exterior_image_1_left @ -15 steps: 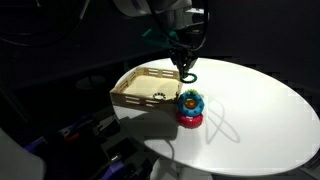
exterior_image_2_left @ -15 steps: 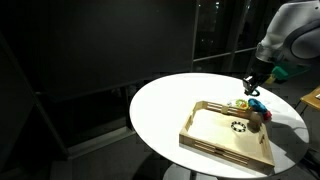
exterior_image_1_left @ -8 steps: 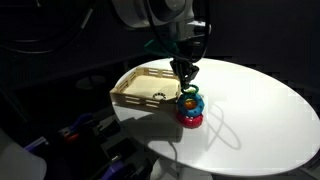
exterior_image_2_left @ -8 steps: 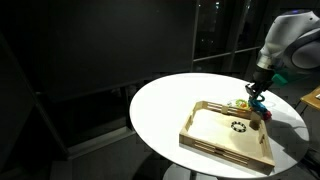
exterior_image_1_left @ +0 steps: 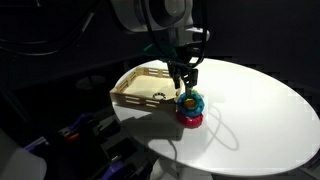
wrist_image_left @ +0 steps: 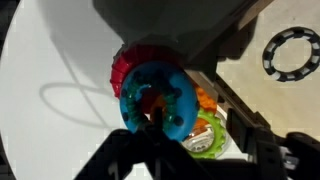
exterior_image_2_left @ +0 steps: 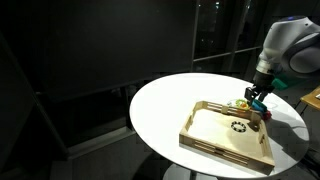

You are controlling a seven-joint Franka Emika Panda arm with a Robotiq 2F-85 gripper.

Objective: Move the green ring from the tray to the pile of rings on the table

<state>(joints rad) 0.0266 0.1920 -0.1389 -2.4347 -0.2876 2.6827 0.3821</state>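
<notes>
The pile of rings (exterior_image_1_left: 189, 110) stands on the white table (exterior_image_1_left: 260, 110) just off the tray's (exterior_image_1_left: 140, 90) corner, red ring lowest and blue above. In the wrist view the dark green ring (wrist_image_left: 171, 95) lies on the blue ring (wrist_image_left: 135, 112) of the pile (wrist_image_left: 130, 65). My gripper (exterior_image_1_left: 185, 80) hangs just above the pile with its fingers apart and nothing between them. It also shows in an exterior view (exterior_image_2_left: 255, 97) beside the tray (exterior_image_2_left: 225, 135). The wrist view shows the dark fingers (wrist_image_left: 245, 130) straddling the pile's edge.
A lime-green gear-shaped ring (wrist_image_left: 207, 138) with an orange piece (wrist_image_left: 205, 100) lies on the table between pile and tray wall (wrist_image_left: 240, 100). A black-and-white banded ring (wrist_image_left: 293, 52) lies in the tray. The table's round edge (exterior_image_1_left: 300, 140) drops into darkness.
My gripper came down from above the tray's corner onto the pile with the green ring, then opened. The ring now rests on the pile.
</notes>
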